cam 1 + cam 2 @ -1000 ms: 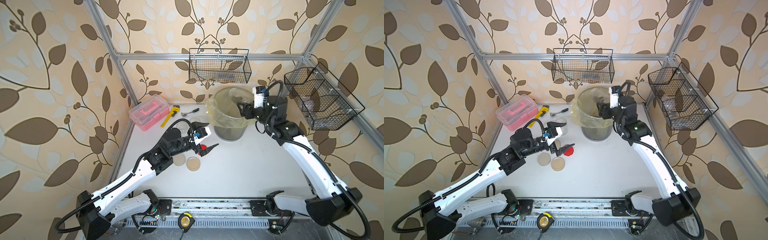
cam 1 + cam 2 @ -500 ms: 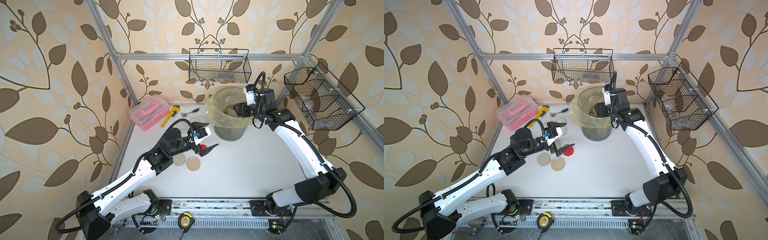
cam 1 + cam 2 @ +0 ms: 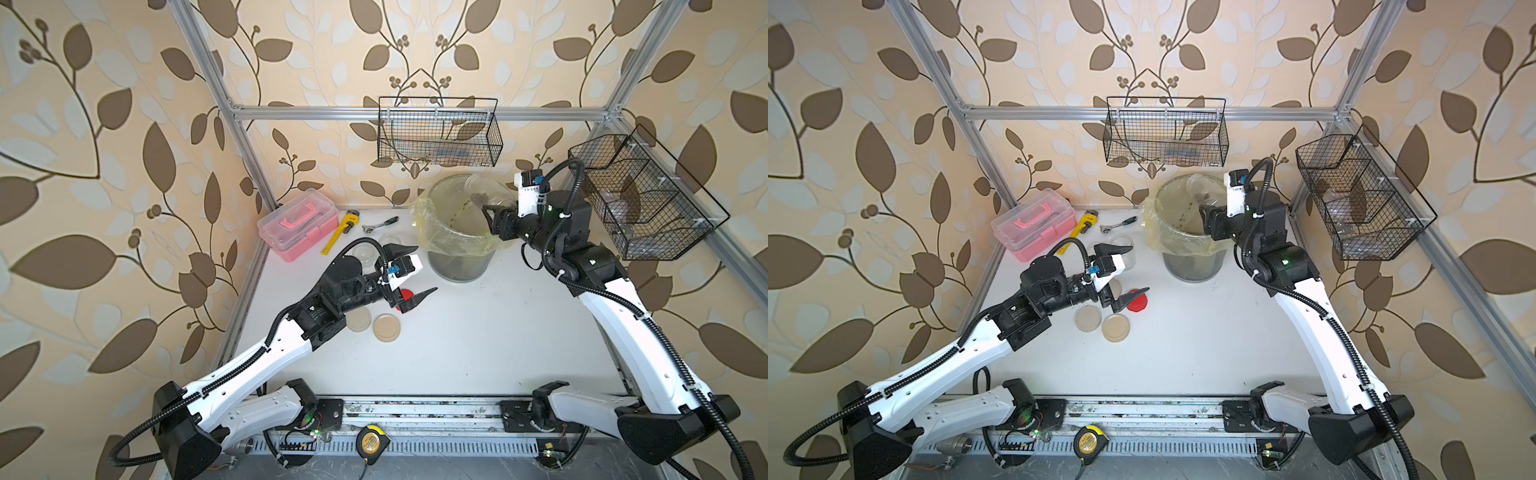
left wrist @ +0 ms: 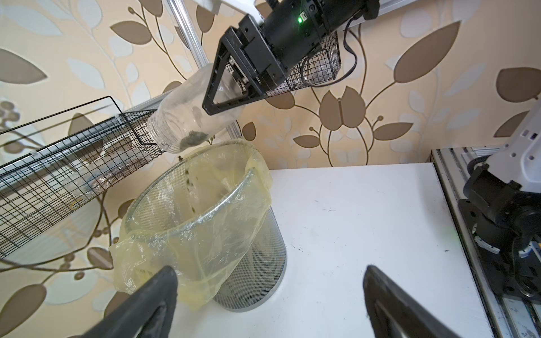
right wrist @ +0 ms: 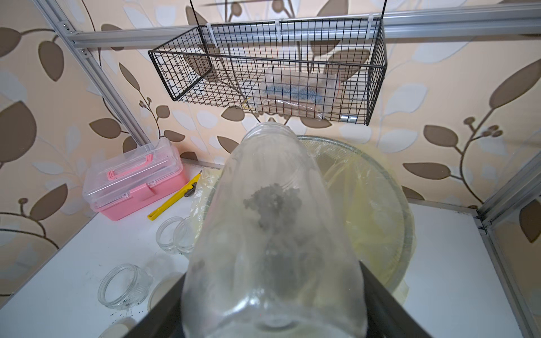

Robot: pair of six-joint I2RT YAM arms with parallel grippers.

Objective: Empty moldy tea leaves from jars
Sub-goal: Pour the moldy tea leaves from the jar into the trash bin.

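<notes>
Over the grey bin (image 3: 457, 262) at the back of the table (image 3: 478, 340): the right gripper (image 5: 272, 273), jaws clenched tight on a clear jar (image 4: 181, 117). Tipped over on its side, open mouth pointing down at the yellow bag in the bin. Inside, close to the mouth, a small dark clump of moldy tea leaves (image 5: 272, 202). A few dark bits falling from the mouth into the bin too.

Nearer the middle of the table: the left gripper (image 3: 426, 268), jaws wide apart and gripping nothing. In both top views, partly hidden under one jaw, a red lid (image 3: 1138, 301). Just beside it, two beige lids (image 3: 387, 327) lying flat, close together. Behind the left gripper, other jars (image 5: 123, 285) standing open on the table. By the back left corner, a pink toolbox (image 3: 297, 224) with a yellow wrench (image 3: 338, 232) next to it.
</notes>
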